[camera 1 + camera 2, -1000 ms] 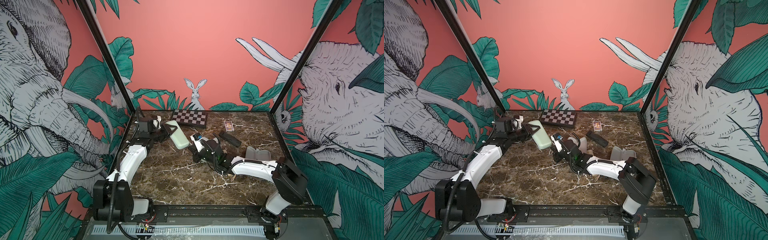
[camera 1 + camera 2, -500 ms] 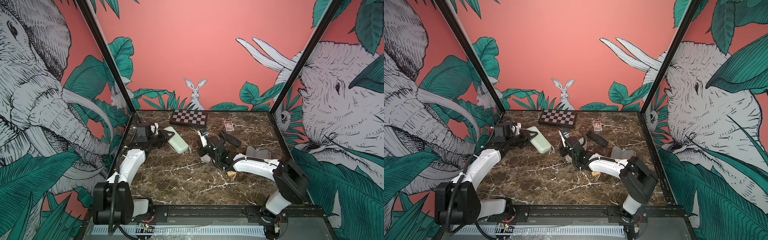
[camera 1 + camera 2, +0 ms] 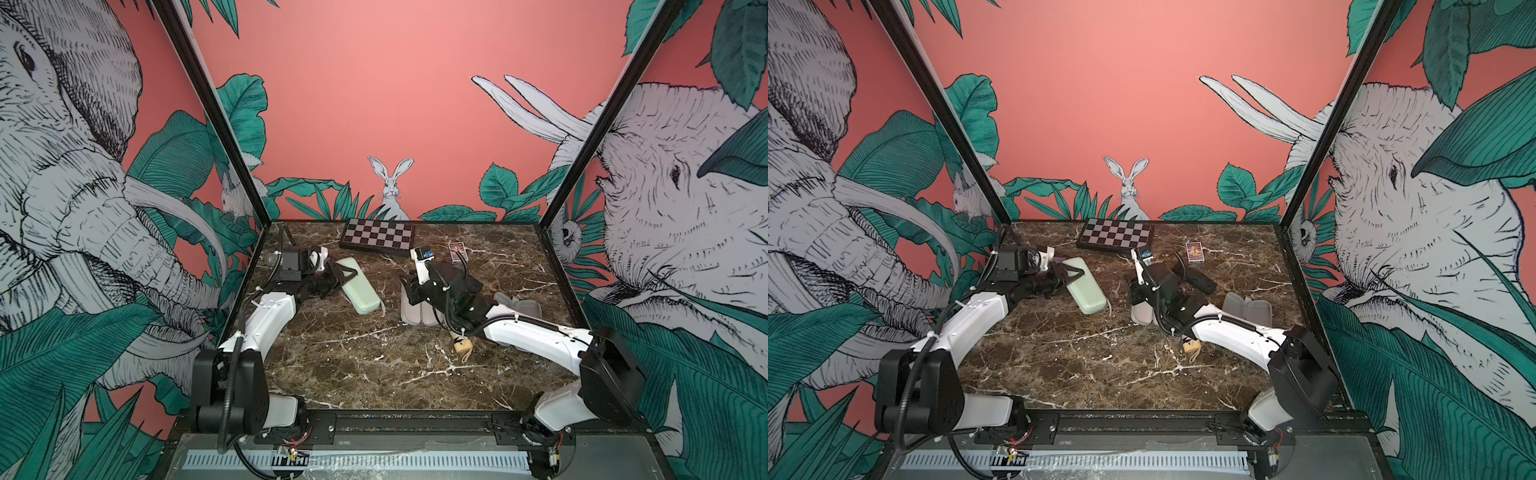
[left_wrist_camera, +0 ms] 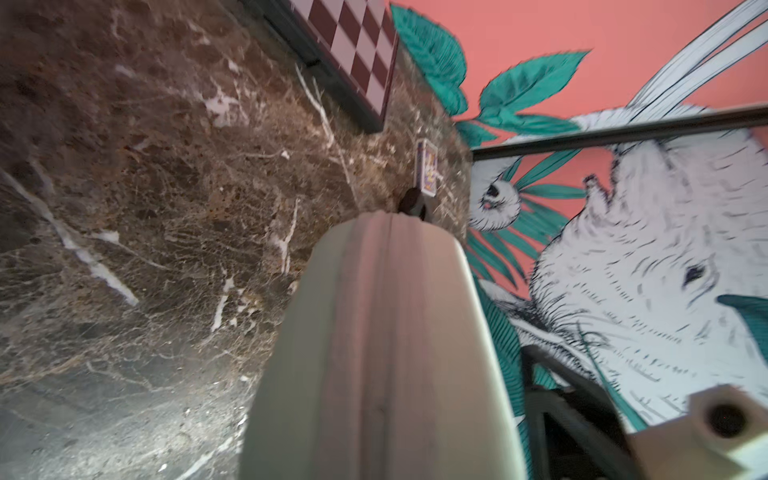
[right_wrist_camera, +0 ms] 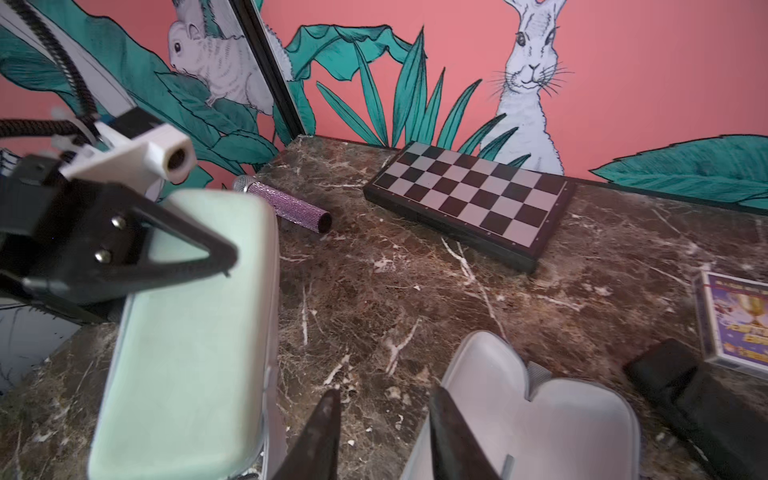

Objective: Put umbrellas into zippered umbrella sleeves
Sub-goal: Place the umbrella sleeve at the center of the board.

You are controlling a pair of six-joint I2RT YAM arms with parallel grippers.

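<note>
Left tool (image 3: pixel 344 277) in both top views (image 3: pixel 1072 277) is clamped on the closed mint green sleeve (image 3: pixel 360 293) near its rear end. The sleeve reaches toward the middle of the tabletop (image 3: pixel 365 374), and whether its free end touches the marble I cannot tell. Right tool (image 3: pixel 408 296) hangs over an open grey-lined sleeve (image 3: pixel 415 312) near the centre. A second open sleeve (image 3: pixel 521 305) lies behind the right forearm, and the black umbrella (image 3: pixel 1200 280) rests just beyond the right wrist, near a card box (image 3: pixel 1195 252).

From the left wrist, the mint green sleeve (image 4: pixel 374 353) runs edge-on away from the lens, its seam up the middle, blurred.

From the right wrist, the right tool's fingers (image 5: pixel 320 440) stand apart with bare marble between them, gripping nothing, one above the open sleeve's lining (image 5: pixel 519 415). Beside them the left tool's finger (image 5: pixel 120 241) presses on the mint shell.
</note>
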